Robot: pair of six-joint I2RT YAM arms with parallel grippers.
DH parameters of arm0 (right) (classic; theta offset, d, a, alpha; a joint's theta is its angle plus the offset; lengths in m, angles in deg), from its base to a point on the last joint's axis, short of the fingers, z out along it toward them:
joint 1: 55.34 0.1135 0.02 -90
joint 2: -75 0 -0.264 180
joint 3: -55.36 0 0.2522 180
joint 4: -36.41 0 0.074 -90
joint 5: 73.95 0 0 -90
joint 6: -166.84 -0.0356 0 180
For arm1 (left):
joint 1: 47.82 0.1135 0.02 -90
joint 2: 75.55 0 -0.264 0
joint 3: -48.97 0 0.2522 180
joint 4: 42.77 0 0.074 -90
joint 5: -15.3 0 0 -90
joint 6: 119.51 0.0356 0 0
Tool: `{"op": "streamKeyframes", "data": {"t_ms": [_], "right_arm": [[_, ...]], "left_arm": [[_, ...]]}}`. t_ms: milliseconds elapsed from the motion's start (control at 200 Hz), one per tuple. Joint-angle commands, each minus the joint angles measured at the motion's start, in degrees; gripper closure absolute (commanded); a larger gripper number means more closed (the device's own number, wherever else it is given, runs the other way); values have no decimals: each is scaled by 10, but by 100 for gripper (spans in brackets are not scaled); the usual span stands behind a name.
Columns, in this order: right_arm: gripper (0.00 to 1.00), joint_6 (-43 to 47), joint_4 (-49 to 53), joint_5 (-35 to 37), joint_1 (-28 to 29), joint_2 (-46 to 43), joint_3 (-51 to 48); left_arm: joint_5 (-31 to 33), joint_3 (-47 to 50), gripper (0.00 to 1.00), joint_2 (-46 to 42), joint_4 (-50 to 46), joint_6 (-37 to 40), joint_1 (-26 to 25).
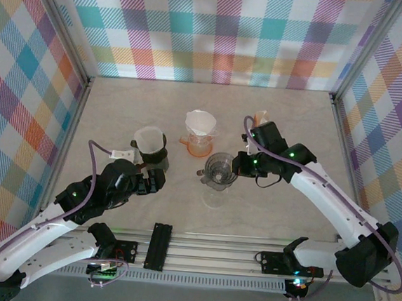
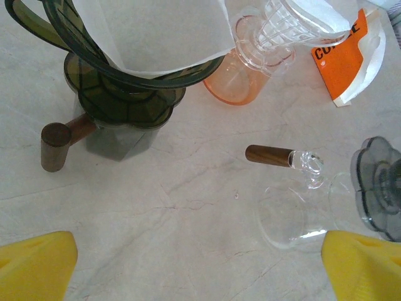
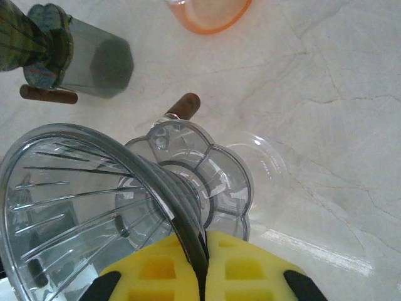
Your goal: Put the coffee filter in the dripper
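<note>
My right gripper (image 3: pixel 203 251) is shut on the rim of a clear grey dripper (image 3: pixel 94 213), holding it tilted over a clear glass cup (image 3: pixel 266 166) with a wooden handle (image 3: pixel 185 103). In the top view that dripper (image 1: pixel 219 167) hangs at the table's middle with the right gripper (image 1: pixel 240 167) beside it. A white coffee filter (image 1: pixel 201 121) sits in a clear dripper on an orange cup (image 1: pixel 199 145). Another white filter (image 2: pixel 163 31) lines a dark green dripper (image 2: pixel 125 94). My left gripper (image 2: pixel 200 263) is open over bare table, near the glass cup (image 2: pixel 288 213).
An orange and white filter packet (image 2: pixel 351 59) lies behind the drippers, by the right arm (image 1: pixel 261 117). The dark dripper's stand has a wooden handle (image 2: pixel 56 144). Checked walls close in the marble table (image 1: pixel 120 108) on three sides.
</note>
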Motion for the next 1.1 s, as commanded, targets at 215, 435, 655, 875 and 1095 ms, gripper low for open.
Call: {"op": "streamKeyframes", "data": {"t_ms": [215, 435, 655, 875, 1095], "right_arm": [[100, -10, 11, 4, 25, 28, 8], [100, -10, 28, 14, 36, 46, 15], [100, -11, 48, 30, 40, 52, 25], [94, -12, 72, 46, 40, 47, 42], [56, -21, 50, 35, 40, 39, 22]], "left_arm": [[11, -2, 0, -11, -3, 10, 6], [12, 4, 0, -18, -4, 9, 6], [15, 5, 0, -17, -3, 10, 6], [13, 5, 0, -17, -2, 10, 6], [11, 8, 0, -18, 0, 9, 6]]}}
